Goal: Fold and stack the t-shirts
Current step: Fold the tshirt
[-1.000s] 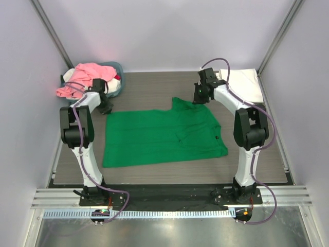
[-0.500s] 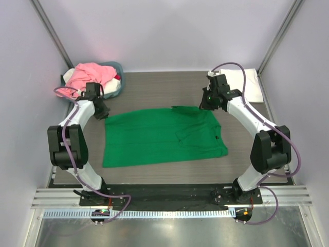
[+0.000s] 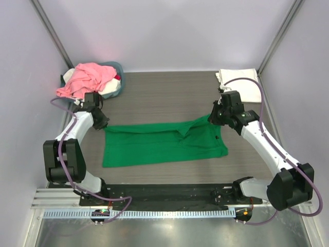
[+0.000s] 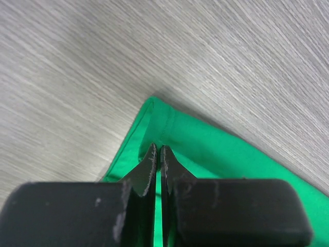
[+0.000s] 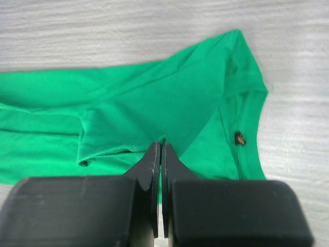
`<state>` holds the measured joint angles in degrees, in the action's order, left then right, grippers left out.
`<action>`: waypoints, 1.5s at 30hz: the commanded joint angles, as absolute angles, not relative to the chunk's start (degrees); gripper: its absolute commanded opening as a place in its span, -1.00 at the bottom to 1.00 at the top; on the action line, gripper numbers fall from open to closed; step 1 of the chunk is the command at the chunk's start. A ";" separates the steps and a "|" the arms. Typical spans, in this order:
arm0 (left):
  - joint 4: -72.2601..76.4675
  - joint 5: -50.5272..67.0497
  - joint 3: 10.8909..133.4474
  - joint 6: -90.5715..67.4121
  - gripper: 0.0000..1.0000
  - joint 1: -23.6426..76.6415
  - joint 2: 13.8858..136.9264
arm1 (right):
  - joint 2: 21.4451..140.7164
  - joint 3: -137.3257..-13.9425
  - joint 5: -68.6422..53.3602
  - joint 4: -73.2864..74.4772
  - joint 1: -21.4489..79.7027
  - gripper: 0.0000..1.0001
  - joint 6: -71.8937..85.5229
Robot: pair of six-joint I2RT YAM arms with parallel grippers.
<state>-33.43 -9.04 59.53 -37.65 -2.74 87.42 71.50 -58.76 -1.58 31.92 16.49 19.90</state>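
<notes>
Right pincer (image 5: 159, 146) tight on green t-shirt (image 5: 154, 103)

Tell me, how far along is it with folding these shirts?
Done: one white shirt lies at the far right corner, apparently folded. In hand: the green shirt lies spread out, with the left gripper and right gripper each pinched shut on its far edge, partway through a fold. Left: the pink shirt and others heaped in the basket, plus stacking.
</notes>
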 commanded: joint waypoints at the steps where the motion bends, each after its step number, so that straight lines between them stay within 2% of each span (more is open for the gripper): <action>1: -33.13 -11.16 58.19 -38.32 -1.00 -2.72 83.76 | 68.65 -56.08 -0.26 31.64 16.52 -0.97 21.09; 6: -33.31 -11.69 55.73 -38.67 -1.00 -2.64 81.04 | 64.87 -51.78 -0.26 32.17 16.52 -0.97 22.14; 12: -33.66 -12.39 50.72 -41.83 -0.99 -2.64 77.01 | 60.48 -44.85 5.43 32.08 16.52 -0.98 29.87; 14: -35.07 -13.96 48.01 -44.38 -0.94 -2.72 75.51 | 58.46 -42.11 7.90 32.17 16.52 -0.97 35.47; 16: -34.90 -14.59 45.89 -45.87 -0.75 -2.64 72.97 | 54.94 -37.81 10.10 32.26 16.35 -0.98 39.10; 17: -34.72 -14.76 44.83 -46.57 -0.68 -2.81 72.17 | 54.24 -36.57 10.11 32.17 16.26 -0.75 40.50; 18: -34.63 -15.11 43.52 -46.84 -0.43 -2.99 71.55 | 53.27 -34.82 9.93 32.17 16.35 -0.51 42.61; 19: -34.80 -15.55 43.33 -47.11 -0.07 -3.42 70.93 | 53.17 -34.20 8.80 32.17 16.35 -0.13 43.15; 20: -35.07 -15.73 43.16 -47.28 0.15 -3.51 70.75 | 53.26 -33.67 8.53 32.17 16.35 0.40 43.76; 21: -35.16 -16.17 43.33 -47.29 0.43 -3.78 70.49 | 53.61 -33.31 8.35 32.17 16.35 0.53 44.12; 23: -35.42 -16.70 44.20 -47.20 0.60 -3.87 69.87 | 54.84 -33.57 8.09 32.52 16.35 0.58 43.86; 25: -36.12 -17.05 45.95 -46.85 0.61 -3.78 69.43 | 55.19 -34.89 8.09 32.78 16.26 0.58 42.98; 30: -36.65 -15.56 49.21 -44.48 0.46 -3.08 68.91 | 56.69 -38.66 4.58 30.50 16.52 0.55 41.05; 34: -36.30 -14.95 50.89 -42.20 0.42 1.73 70.66 | 61.25 -40.86 0.27 25.94 16.96 0.52 41.30; 39: -37.79 -15.03 53.43 -41.92 0.38 9.74 78.11 | 72.04 -41.75 -6.84 19.97 17.40 0.52 43.50; 45: -38.67 -12.22 55.28 -41.31 0.30 13.01 86.47 | 81.03 -42.71 -6.24 18.46 17.32 0.53 43.24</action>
<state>-37.10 -13.26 53.06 -42.61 12.34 84.51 79.55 -40.51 -5.28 21.37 17.21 42.61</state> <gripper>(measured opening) 0.656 0.762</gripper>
